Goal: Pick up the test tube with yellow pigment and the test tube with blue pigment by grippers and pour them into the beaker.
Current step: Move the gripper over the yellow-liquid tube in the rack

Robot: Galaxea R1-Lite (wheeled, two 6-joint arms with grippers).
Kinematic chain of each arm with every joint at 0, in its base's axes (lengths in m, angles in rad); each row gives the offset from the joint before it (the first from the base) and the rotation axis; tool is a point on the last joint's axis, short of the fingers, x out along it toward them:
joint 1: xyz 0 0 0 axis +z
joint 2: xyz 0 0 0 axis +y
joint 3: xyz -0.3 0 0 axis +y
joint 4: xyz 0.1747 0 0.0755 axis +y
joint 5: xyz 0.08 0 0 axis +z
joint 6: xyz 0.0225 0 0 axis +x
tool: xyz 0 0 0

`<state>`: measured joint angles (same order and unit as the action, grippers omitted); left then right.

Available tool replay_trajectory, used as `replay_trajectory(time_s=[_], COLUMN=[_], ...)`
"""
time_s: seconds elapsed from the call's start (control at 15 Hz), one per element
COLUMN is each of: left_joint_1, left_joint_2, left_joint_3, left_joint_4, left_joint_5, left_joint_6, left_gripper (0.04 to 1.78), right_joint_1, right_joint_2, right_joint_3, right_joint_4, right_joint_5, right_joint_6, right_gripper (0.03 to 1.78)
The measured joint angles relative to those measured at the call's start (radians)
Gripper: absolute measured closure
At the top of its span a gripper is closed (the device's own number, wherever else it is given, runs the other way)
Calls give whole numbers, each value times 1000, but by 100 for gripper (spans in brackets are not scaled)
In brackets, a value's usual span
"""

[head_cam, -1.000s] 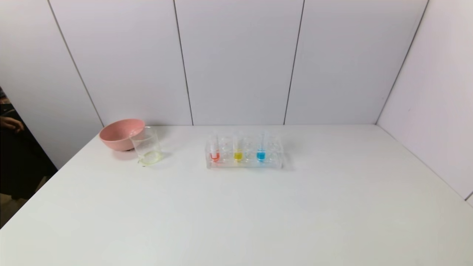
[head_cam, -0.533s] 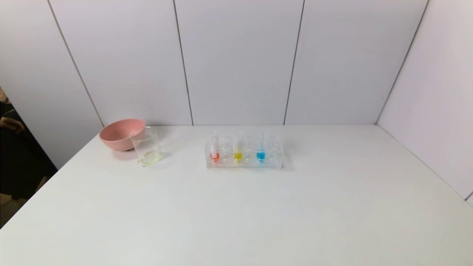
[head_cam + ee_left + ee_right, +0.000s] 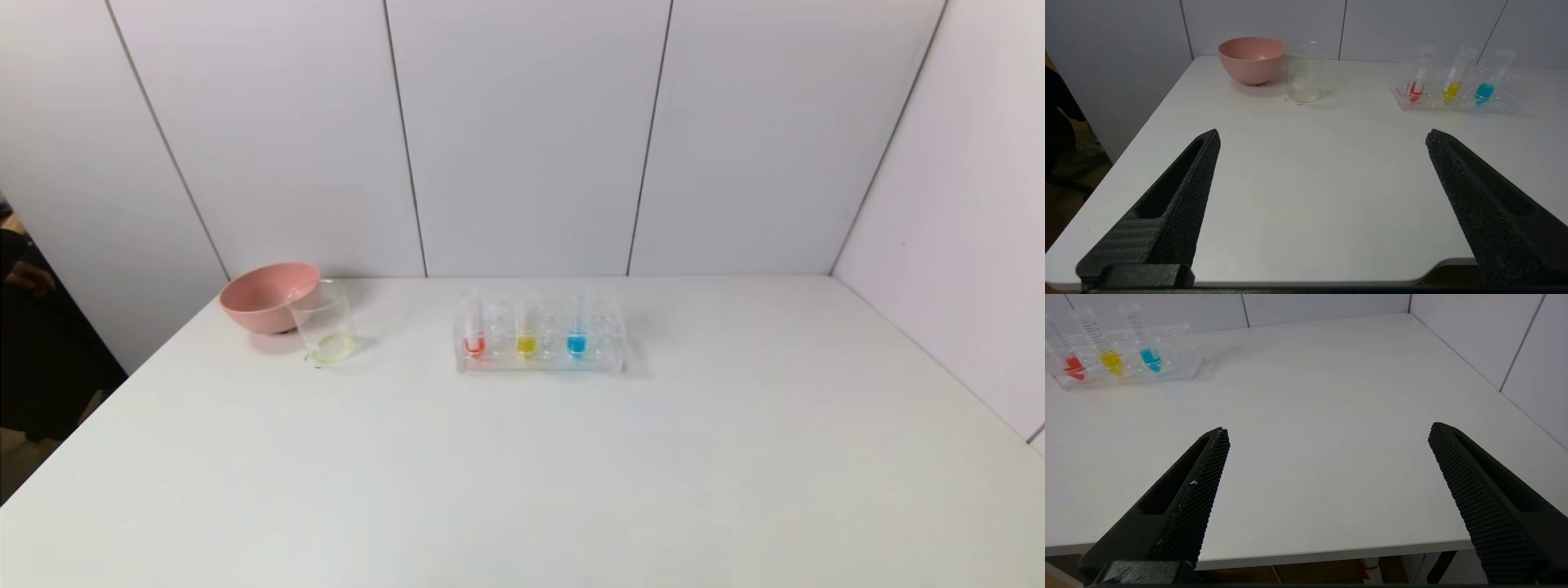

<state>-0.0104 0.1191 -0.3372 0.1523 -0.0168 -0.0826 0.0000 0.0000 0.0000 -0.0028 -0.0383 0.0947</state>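
Only the left gripper has risen: left gripper (image 3: 1323, 136) and right gripper (image 3: 1329, 430) spread, empty, well short of yellow tube (image 3: 526, 331), blue tube (image 3: 577, 329); no tube moved yet.

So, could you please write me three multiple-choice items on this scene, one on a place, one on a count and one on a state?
1. Where does the beaker stand?
A. Inside the rack
B. Beside the pink bowl, left of the rack
C. At the table's right edge

2. How many tubes in the rack hold coloured liquid?
A. Two
B. Three
C. Five

3. How are the left gripper and right gripper?
A. Both open, empty
B. Left shut on a tube
C. Both shut

Answers: 1 B, the beaker sits right by the bowl. 2 B, there is an orange-red tube, the test tube with yellow pigment and the test tube with blue pigment. 3 A, each wrist view shows fingers spread with only table between.
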Motion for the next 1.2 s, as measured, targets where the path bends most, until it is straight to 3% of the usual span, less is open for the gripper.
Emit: replay_trajectory(time_s=[0.33,0.73,1.0,1.2], left_joint_1=[-2,-48,-207,-371], left_joint_2=[380,857,1131,1309], left_joint_3=[-253,-357,-380,-401], left_joint_4=[-73,-449,-694,-846], left_joint_5=[-11,-16,23,169], left_joint_6=[1,-22,-101,-121], left_gripper=[6,6,6,6], right_joint_1=[0,0,0,0], right_joint_2=[0,0,0,0], right_joint_3=[0,0,0,0], right_joint_4=[0,0,0,0], right_joint_5=[0,0,0,0], right_joint_6=[0,0,0,0], right_gripper=[4,4,4,4])
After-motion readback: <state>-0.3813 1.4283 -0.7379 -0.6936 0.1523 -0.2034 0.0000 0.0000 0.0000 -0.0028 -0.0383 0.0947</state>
